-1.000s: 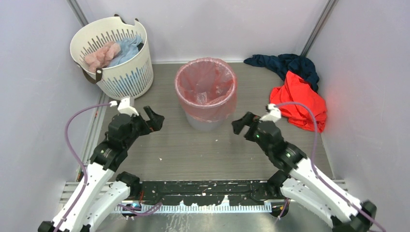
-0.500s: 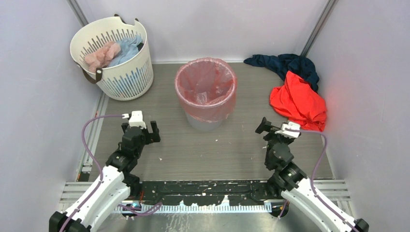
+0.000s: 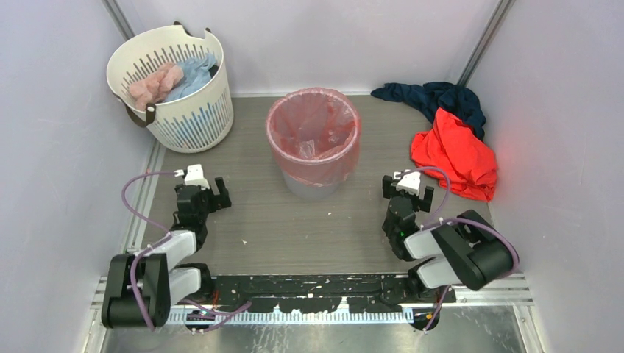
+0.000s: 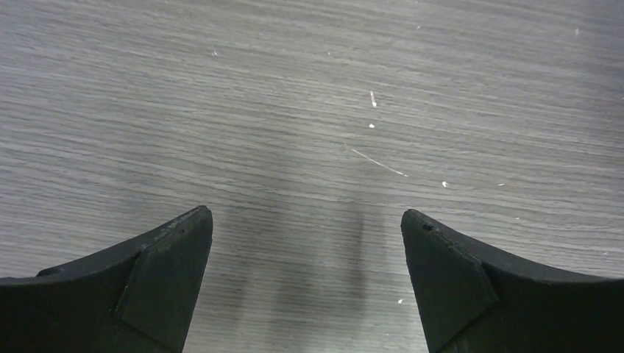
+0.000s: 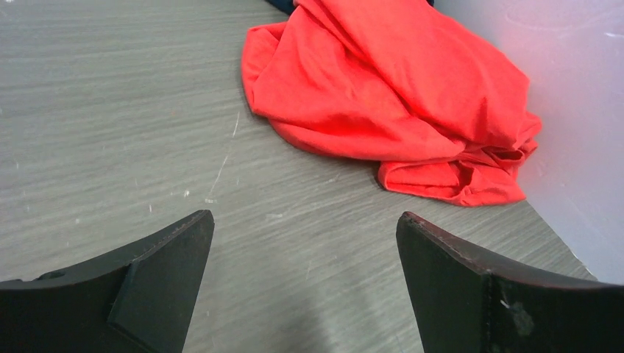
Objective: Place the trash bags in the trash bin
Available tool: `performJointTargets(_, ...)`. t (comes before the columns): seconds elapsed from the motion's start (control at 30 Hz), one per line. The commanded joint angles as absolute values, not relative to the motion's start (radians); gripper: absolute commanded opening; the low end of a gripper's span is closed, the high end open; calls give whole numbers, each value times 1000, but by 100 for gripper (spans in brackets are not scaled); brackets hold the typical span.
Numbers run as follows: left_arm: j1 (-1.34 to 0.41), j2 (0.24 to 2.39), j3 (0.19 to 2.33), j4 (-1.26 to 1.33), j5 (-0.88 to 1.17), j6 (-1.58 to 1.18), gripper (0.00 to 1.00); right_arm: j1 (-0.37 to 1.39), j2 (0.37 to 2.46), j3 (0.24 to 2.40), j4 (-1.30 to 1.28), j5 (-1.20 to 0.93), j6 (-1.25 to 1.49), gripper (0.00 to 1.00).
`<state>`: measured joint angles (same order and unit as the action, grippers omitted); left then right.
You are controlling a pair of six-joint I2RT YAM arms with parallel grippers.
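The left gripper (image 4: 305, 220) is hanging with jaws spread wide, empty, over the table (image 4: 294, 88). The right gripper (image 5: 303, 220) is likewise gaping, empty, near the red-orange garment (image 5: 383, 95). Farther back, the trash bag (image 3: 313, 129) is lining the trash bin (image 3: 313, 187).

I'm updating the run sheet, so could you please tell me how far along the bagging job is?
Done, it seems: the translucent red-pink plastic film bag lines the light grey round plastic bin, its edge folded over the rim. In hand: nothing; both arms' jaws stand open and empty. Left: apparently nothing more.
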<state>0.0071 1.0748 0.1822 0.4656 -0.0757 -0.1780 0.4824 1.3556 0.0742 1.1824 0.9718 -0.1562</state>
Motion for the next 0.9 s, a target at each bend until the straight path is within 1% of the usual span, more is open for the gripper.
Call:
performJointTargets(0.0, 52, 1183, 251, 713, 66, -194, 100, 412, 1420, 123, 1408, 918, -91, 100)
performJointTargets(0.13, 75, 1281, 311, 731, 110, -200, 100, 303, 1386, 125, 1297, 810, 10, 100)
performJointTargets(0.2, 76, 1317, 332, 745, 118, -195, 100, 236, 1343, 147, 1187, 751, 75, 100)
performJointTargets(0.3, 81, 1353, 382, 679, 118, -194, 100, 136, 1305, 188, 1040, 680, 171, 100)
performJointTargets(0.37, 81, 1363, 398, 668, 123, -181, 100, 86, 1345, 192, 1070, 638, 196, 100)
performJointTargets(0.43, 81, 1350, 373, 698, 146, -152, 100, 80, 1417, 190, 1152, 638, 194, 100)
performJointTargets(0.5, 81, 1343, 357, 734, 125, -146, 100, 80, 1488, 192, 1231, 636, 176, 100)
performJointTargets(0.6, 81, 1366, 379, 731, 108, -134, 100, 76, 1464, 217, 1138, 621, 191, 100)
performJointTargets(0.67, 81, 1391, 407, 708, 101, -129, 100, 76, 1486, 228, 1154, 620, 177, 100)
performJointTargets(0.73, 81, 1408, 422, 701, 104, -122, 100, 76, 1471, 234, 1117, 619, 186, 100)
performJointTargets(0.77, 81, 1409, 425, 703, 108, -119, 100, 75, 1473, 233, 1119, 606, 185, 100)
performJointTargets(0.8, 81, 1410, 422, 708, 112, -117, 100, 70, 1491, 230, 1132, 544, 175, 100)
performJointTargets(0.83, 81, 1412, 416, 721, 113, -111, 100, 69, 1543, 225, 1197, 480, 145, 100)
performJointTargets(0.87, 81, 1421, 405, 752, 114, -105, 100, 72, 1601, 222, 1284, 484, 119, 100)
